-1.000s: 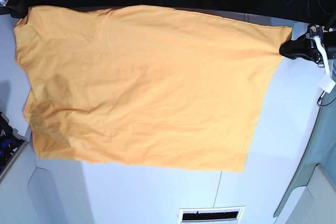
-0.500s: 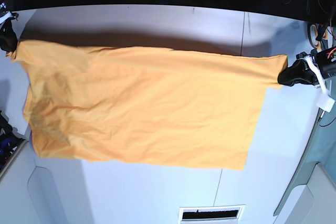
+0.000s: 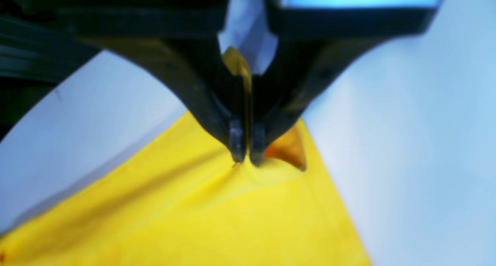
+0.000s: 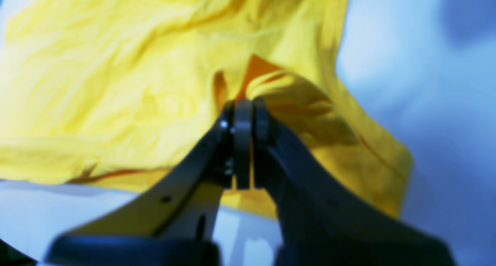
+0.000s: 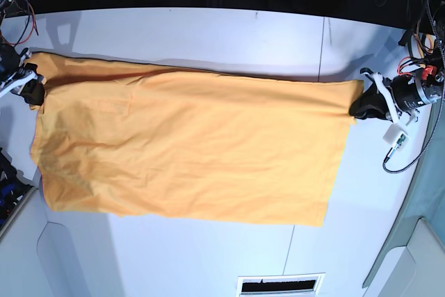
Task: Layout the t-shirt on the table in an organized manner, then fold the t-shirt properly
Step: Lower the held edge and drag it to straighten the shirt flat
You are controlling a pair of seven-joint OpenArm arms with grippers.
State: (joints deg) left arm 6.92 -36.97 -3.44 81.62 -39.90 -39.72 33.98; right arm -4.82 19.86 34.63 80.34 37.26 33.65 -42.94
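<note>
Two claws, left claw (image 3: 247,159) and right claw (image 4: 243,115), clamping t-shirt (image 5: 188,151) corners, base view alone showing whole spread

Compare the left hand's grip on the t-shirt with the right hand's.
The left hand pinches a flat, taut corner of the t-shirt; the right hand pinches a bunched, creased fold. In the base view, left is at the shirt's right end, right at its left. Both are shut on cloth, low over the table.
</note>
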